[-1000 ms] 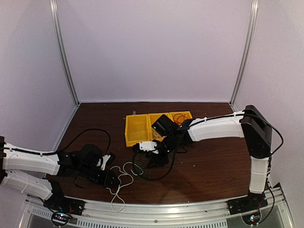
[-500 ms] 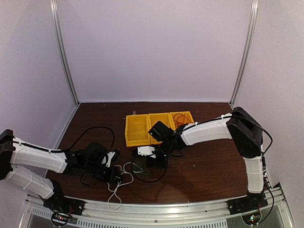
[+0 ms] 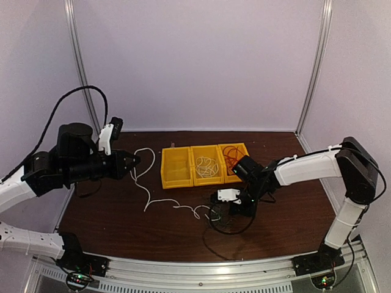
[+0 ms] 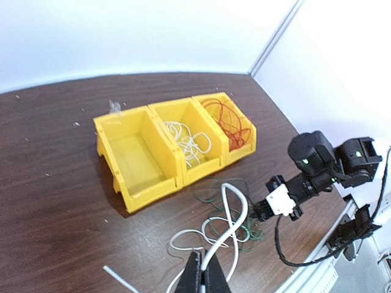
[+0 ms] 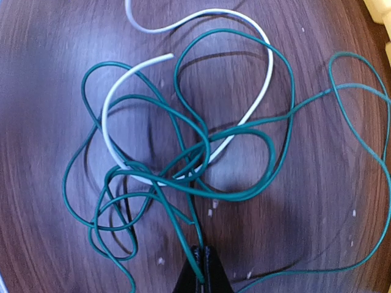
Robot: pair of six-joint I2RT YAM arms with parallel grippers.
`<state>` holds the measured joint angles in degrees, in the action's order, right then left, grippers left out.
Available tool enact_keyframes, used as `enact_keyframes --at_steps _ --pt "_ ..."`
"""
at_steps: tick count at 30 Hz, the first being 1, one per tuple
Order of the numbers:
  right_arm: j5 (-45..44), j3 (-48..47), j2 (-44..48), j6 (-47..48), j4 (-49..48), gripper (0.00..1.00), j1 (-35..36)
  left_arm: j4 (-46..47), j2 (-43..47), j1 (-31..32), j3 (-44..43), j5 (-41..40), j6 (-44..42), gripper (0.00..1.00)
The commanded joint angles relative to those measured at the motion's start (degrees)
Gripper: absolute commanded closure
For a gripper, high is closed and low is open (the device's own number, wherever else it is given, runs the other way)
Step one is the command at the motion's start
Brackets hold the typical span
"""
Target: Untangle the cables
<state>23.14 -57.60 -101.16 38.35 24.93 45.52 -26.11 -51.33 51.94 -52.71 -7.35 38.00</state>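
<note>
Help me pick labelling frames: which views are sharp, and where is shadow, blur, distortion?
Right wrist: green cable sharp, soft shadows on the table, edges bowed. Left wrist: yellow bins clear, nearest white cable blurred. Top external: dim, soft.

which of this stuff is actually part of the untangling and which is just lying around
Job: long thin white cable, held in the shut left pincer; tangled thin green cable, held in the shut right pincer; white wire coil and red wire coil, already binned.
Lying about: yellow plastic three-compartment bin; thick black arm cable.
</note>
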Motion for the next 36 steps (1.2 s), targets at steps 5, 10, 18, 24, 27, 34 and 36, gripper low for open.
enact_keyframes --at_steps 5,10,18,24,27,34,36 --pt "-3.1 8.2 8.1 2.5 4.1 1.00 -4.4 -13.6 -3.6 -0.3 -29.4 -18.5 -14.1 1.00" --pt "-3.4 10.7 9.2 4.4 4.2 1.00 -9.7 -15.6 -9.5 -0.3 -50.9 -26.4 -21.9 1.00" --pt "-4.1 14.2 13.4 7.0 4.3 1.00 -16.6 -6.4 -18.4 -0.3 -68.0 -30.9 -34.9 1.00" --pt "-6.4 16.8 16.1 10.2 4.3 1.00 -22.7 8.1 -19.5 -0.3 -68.9 -31.7 -42.7 1.00" --pt "-5.2 15.7 15.8 13.1 5.5 1.00 -29.5 12.3 -20.4 -0.3 -70.9 -33.9 -46.1 1.00" --pt "-2.9 12.6 14.6 19.0 6.1 1.00 -44.5 17.2 -21.4 -0.3 -70.9 -36.2 -49.2 1.00" --pt "-1.8 11.1 13.3 19.7 6.6 1.00 -47.4 19.1 -21.0 -0.3 -69.6 -36.6 -49.9 1.00"
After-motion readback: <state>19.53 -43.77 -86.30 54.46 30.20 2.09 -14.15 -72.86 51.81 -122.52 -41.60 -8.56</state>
